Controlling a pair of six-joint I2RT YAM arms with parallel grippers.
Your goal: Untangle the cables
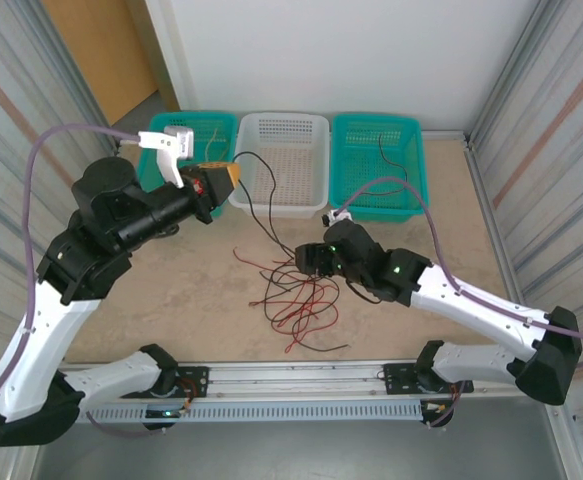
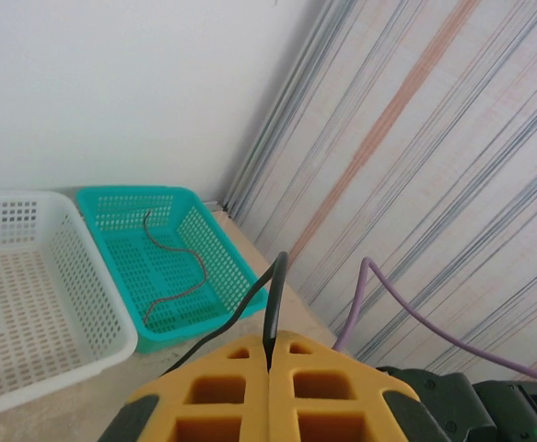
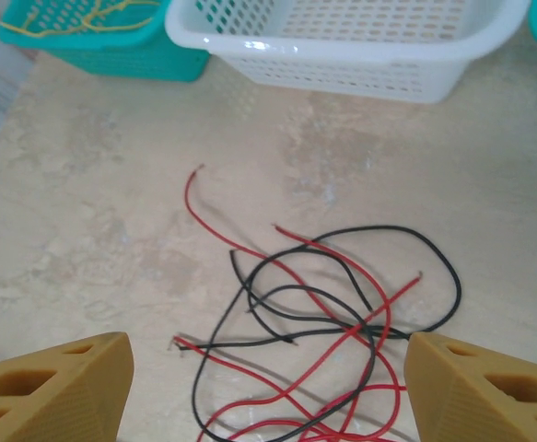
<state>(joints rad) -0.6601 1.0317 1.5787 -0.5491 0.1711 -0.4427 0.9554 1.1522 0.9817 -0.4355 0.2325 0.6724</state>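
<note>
A loose tangle of red and black cables [image 1: 296, 295] lies on the beige table in front of the baskets. My left gripper [image 1: 231, 178] is raised near the white basket [image 1: 301, 208] and is shut on a black cable [image 2: 275, 295], which sticks up between the yellow fingertips [image 2: 296, 354]. That cable [image 1: 261, 200] trails down across the white basket toward the tangle. My right gripper [image 1: 304, 258] hovers open over the pile. In the right wrist view its yellow fingers [image 3: 56, 387] stand wide apart over the red and black cables [image 3: 323, 313], with nothing between them.
Three baskets line the back wall. The left teal basket [image 3: 111, 55] holds yellow cables [image 3: 84, 14], the white basket [image 3: 342, 51] has nothing inside, and the right teal basket [image 1: 421, 160] holds one dark cable [image 2: 197, 272]. Corrugated walls close both sides.
</note>
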